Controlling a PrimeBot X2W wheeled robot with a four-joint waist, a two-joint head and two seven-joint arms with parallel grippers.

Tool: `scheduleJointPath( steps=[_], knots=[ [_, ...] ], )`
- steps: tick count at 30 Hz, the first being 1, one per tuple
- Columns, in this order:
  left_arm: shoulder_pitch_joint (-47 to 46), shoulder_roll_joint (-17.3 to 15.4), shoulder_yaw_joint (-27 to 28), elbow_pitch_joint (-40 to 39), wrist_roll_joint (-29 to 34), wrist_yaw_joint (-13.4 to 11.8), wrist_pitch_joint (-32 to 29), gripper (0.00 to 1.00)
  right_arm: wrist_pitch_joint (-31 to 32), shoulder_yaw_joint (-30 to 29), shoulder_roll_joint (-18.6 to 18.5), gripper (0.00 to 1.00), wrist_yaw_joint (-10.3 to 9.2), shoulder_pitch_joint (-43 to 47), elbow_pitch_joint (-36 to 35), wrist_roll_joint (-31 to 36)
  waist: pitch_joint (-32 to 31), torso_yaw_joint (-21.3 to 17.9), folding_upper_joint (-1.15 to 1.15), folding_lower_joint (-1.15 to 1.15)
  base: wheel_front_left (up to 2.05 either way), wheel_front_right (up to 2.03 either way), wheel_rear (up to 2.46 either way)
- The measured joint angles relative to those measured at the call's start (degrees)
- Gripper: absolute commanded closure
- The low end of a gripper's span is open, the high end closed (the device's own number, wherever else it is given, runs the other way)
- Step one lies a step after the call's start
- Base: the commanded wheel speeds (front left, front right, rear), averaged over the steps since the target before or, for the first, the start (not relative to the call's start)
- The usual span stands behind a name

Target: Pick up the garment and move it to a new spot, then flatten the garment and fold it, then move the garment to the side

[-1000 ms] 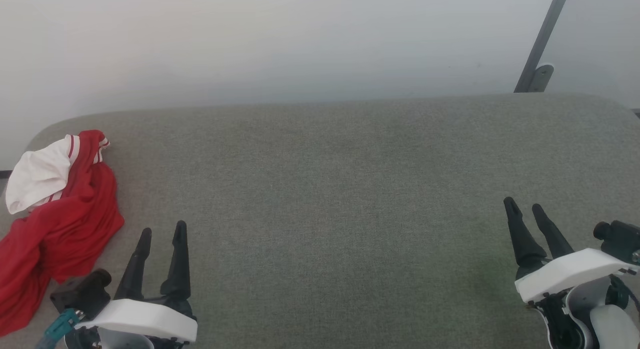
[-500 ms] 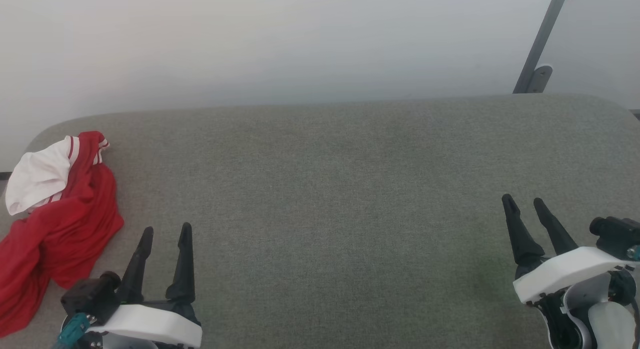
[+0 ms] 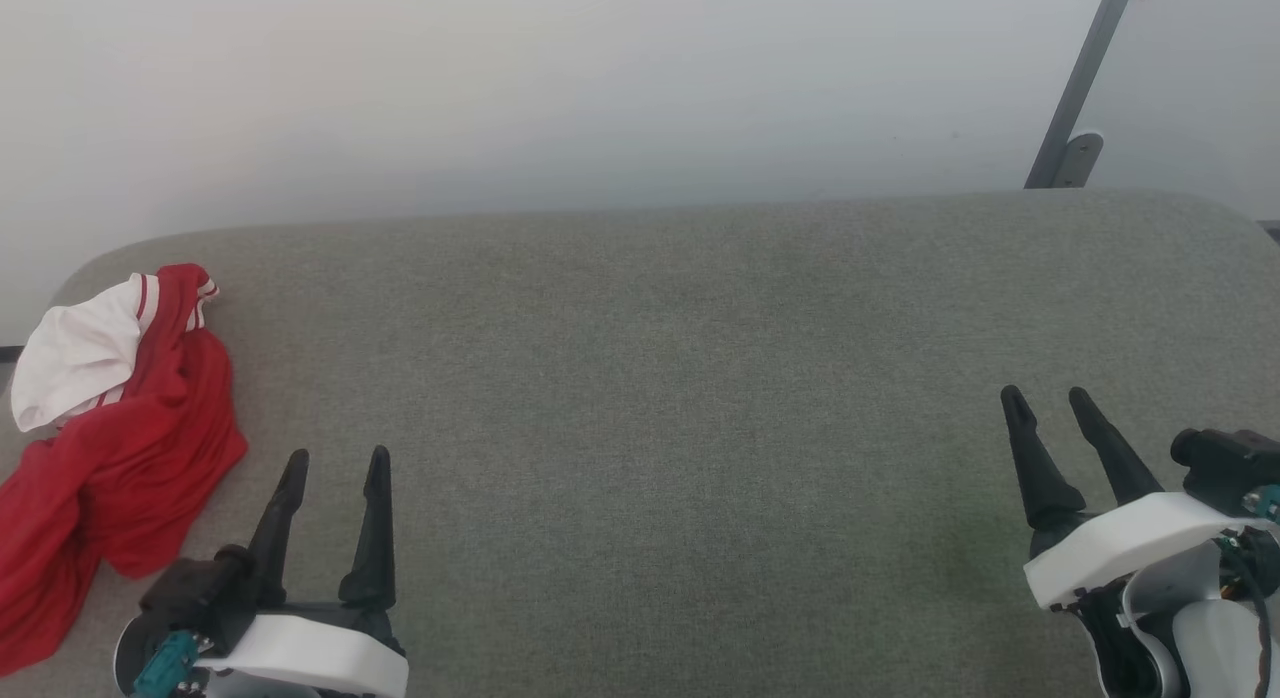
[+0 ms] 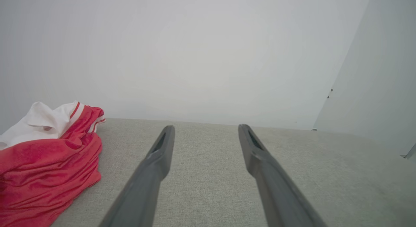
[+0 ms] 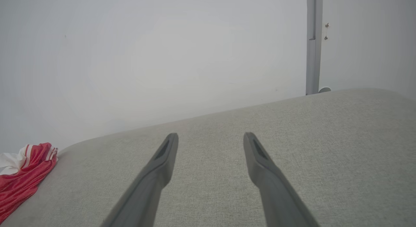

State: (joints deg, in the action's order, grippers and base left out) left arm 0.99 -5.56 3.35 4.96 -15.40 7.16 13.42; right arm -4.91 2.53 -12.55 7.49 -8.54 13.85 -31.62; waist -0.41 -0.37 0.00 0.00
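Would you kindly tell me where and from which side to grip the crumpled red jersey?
Probably the bunched red fold on the right edge of the garment, approached low from its right by the left gripper, whose jaws stand open nearby. The cloth is heaped there, giving a ridge to pinch.

The garment (image 3: pixel 120 458) is a red jersey lying crumpled in a loose heap at the left edge of the head view, from mid-height down toward the lower left corner, where it runs out of the frame. Its far end is a bunched white part edged with red-and-white striped trim, resting on top of the red folds. The red cloth below is shiny and deeply creased, twisted into long ridges. It rests on the grey fabric-covered bench (image 3: pixel 680 378), near that bench's rounded far left corner. None of it is spread flat.
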Motion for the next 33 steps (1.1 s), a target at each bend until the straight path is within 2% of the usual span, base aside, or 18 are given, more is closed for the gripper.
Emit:
scheduleJointPath(
  steps=[16,33],
  knots=[
    [0.19,-0.04,0.57,0.21,5.67,0.18,1.57,0.00,-0.98,0.67,-0.37,0.00,0.00,-0.20,-0.26,4.58,-0.23,-0.26,0.00,0.00,0.00,0.00,0.00],
    [0.20,0.26,1.20,0.97,4.43,0.19,1.58,0.00,-1.09,0.31,-0.40,0.00,0.00,-0.14,-0.47,4.49,-0.36,-0.18,0.00,0.00,0.00,0.00,0.00]
  ],
)
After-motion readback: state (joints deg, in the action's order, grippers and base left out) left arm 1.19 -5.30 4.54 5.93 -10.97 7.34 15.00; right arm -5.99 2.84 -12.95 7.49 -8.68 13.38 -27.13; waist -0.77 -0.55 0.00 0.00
